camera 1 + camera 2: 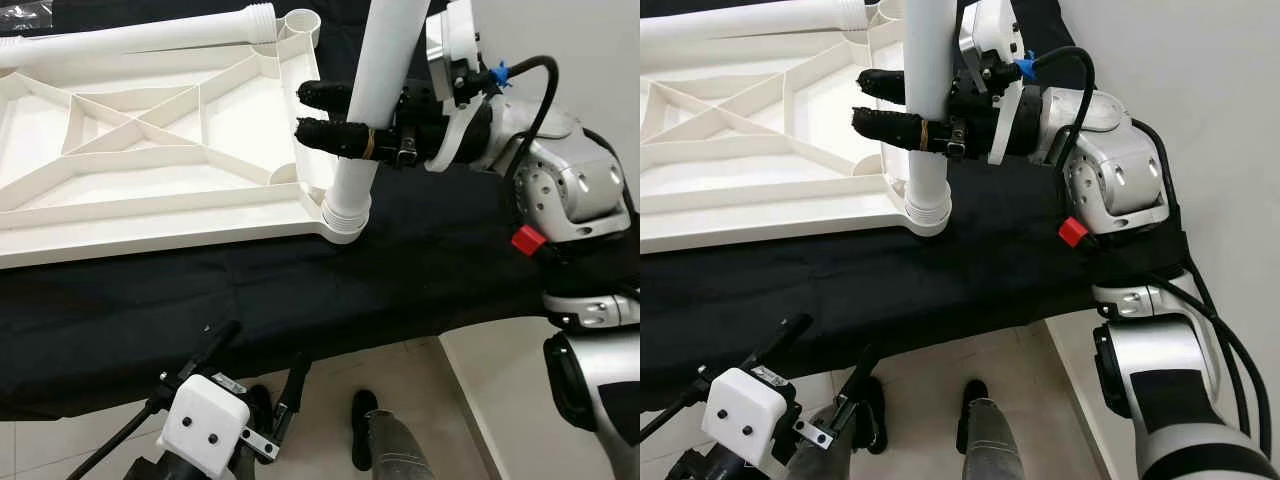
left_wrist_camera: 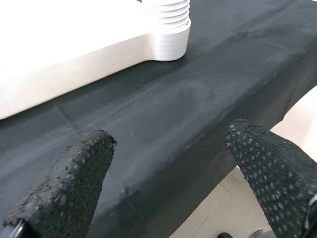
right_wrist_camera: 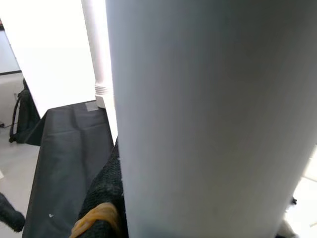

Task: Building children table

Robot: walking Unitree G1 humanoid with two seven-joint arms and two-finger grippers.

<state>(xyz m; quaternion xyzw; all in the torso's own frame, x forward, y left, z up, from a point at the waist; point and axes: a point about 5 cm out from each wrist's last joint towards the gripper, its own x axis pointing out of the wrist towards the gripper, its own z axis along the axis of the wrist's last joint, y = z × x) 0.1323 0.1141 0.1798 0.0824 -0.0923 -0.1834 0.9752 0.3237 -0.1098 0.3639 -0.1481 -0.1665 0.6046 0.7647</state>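
Black dotted fingers (image 1: 325, 135) of right gripper (image 1: 335, 115) clamped on white table leg (image 1: 375, 90), one finger each side, orange band visible on one. Leg near upright, slight tilt, threaded end (image 1: 347, 208) sitting in near corner socket (image 1: 345, 228) of upturned white tabletop (image 1: 130, 210). Ribbed underside facing up, diagonal braces showing. Thread rings visible above socket rim, so prob. not fully seated.

Left gripper (image 2: 168, 183) low, off near edge of black cloth (image 1: 250, 300) covering bench; fingers spread wide, nothing between, pointing toward same corner socket but well apart from it.

Second white leg (image 1: 130, 38) lying flat along far edge of tabletop, threaded end near far corner socket (image 1: 300, 20), not fitted.

Tiled floor (image 1: 400, 370) below bench edge.

Step in hand, by judgement: screwing/pressing first leg into near corner. Next move likely needs leg brought plumb w/ socket axis, then turned or pushed down till threads vanish. Tabletop loose on cloth, may slide or spin under torque; left gripper could brace slab edge. After that, release, fetch lying leg for next socket.
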